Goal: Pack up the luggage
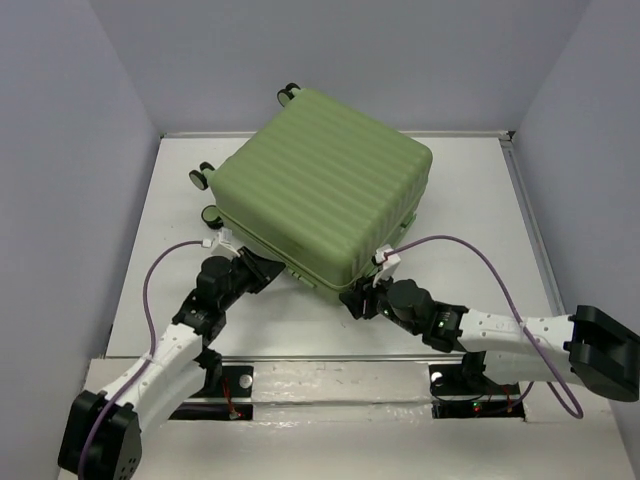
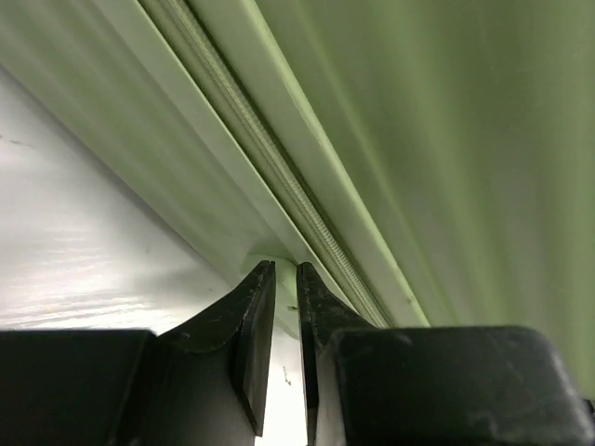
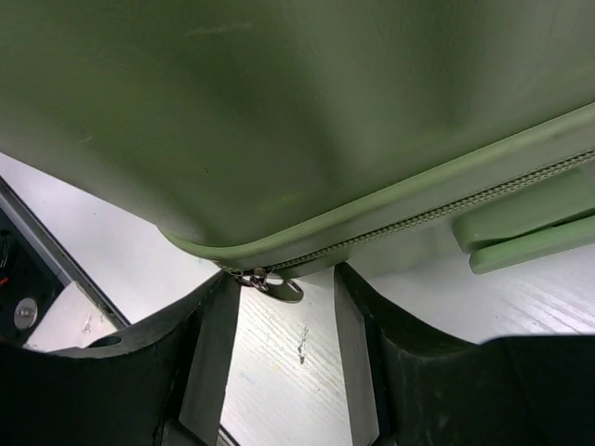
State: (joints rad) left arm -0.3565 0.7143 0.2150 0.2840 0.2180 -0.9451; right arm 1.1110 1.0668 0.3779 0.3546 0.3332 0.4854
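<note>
White table (image 1: 470, 200) carrying closed luggage (image 1: 325, 180) at frame centre | left gripper (image 2: 285, 269) sitting at its seam, jaws nearly together, nothing visibly between | right gripper (image 3: 285, 279) closing around zipper pull (image 3: 277, 286), ungripped, showing only in right wrist view

Scanning all three views now, and nothing legible turns up: no lettering, brand, number or sign can be read on the luggage (image 1: 325, 185) or anywhere around it.
</note>
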